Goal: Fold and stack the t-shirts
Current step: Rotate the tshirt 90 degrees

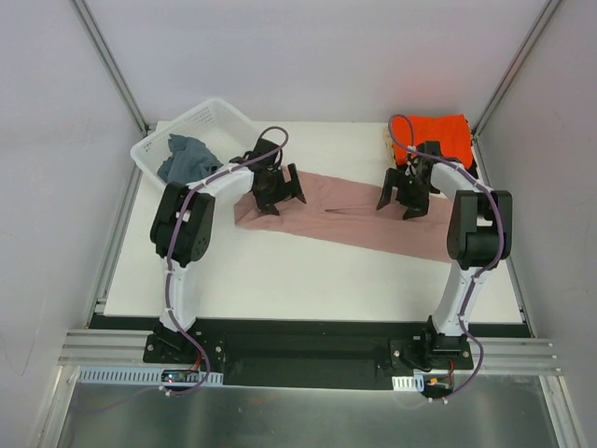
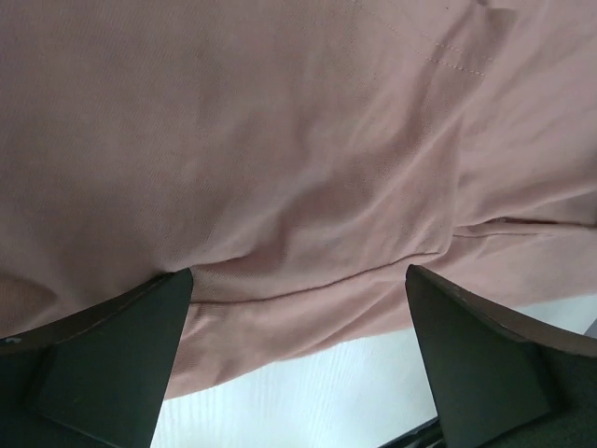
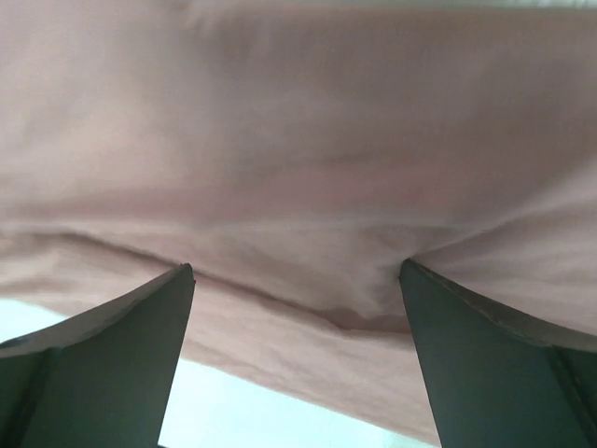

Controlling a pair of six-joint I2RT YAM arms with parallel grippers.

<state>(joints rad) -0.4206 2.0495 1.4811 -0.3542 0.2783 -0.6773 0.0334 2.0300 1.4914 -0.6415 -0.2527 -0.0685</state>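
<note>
1. The white table (image 1: 280,280) is lying bare along its near strip, just beyond the two arm bases.
2. A dusty-pink t-shirt (image 1: 345,219) is lying across the middle of the table. It is folded into a long narrow band running from left of centre, slanting slightly nearer towards the right side.
3. The left gripper (image 1: 280,198) is hanging over the left end of that band with its jaws spread wide and nothing caught between them. In the left wrist view its dark fingers (image 2: 103,364) are sitting at the near edge of the pink cloth. A folded hem is running between them and a patch of white table is showing below.
4. The right gripper (image 1: 401,203) is standing over the right part of the same band, likewise gaping wide and gripping nothing. In the right wrist view its fingers (image 3: 103,364) are flanking a soft crease in the pink cloth, and the tips are looking close to or on the fabric; which, I cannot tell.
5. Farther back, at the far right corner, a bright orange t-shirt (image 1: 438,135) is lying folded. A sliver of cream cloth (image 1: 385,142) is peeking out at its left edge.
6. At the far left corner a white plastic basket (image 1: 210,117) is sitting at an angle, holding a crumpled grey-blue cloth (image 1: 187,159).
</note>
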